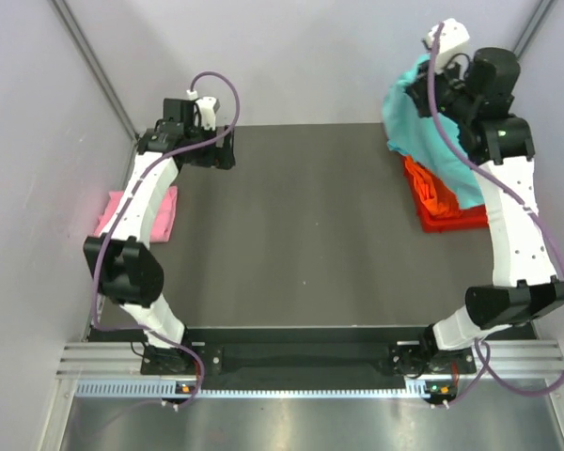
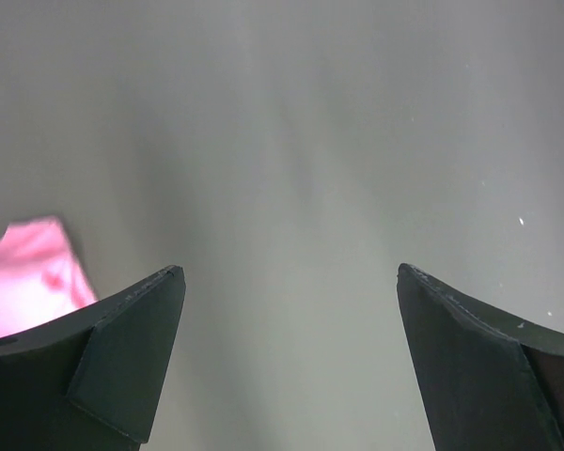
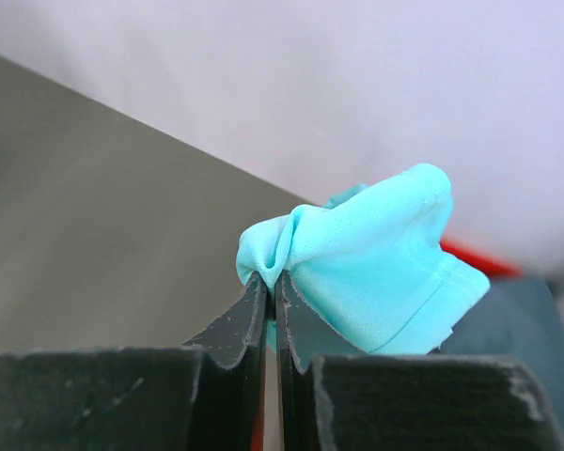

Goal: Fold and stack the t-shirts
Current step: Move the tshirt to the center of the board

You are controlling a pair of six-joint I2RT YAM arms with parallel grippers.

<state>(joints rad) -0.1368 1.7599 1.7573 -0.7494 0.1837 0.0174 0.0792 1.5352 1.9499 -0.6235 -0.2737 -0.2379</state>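
My right gripper [image 3: 271,278] is shut on a fold of the teal t-shirt [image 3: 376,258]. In the top view that teal t-shirt [image 1: 423,132] hangs from the raised right gripper [image 1: 423,89] above the red bin [image 1: 439,209] at the table's far right. A pink t-shirt [image 1: 164,211] lies folded at the table's left edge, partly under my left arm. The left wrist view shows a corner of the pink t-shirt [image 2: 33,272] at lower left. My left gripper [image 2: 291,282] stands wide open over bare table, with nothing between its fingers.
The red bin holds orange cloth [image 1: 444,200] under the hanging shirt. The dark table top [image 1: 301,235] spreads between the two arms. Grey walls close in the left, back and right sides.
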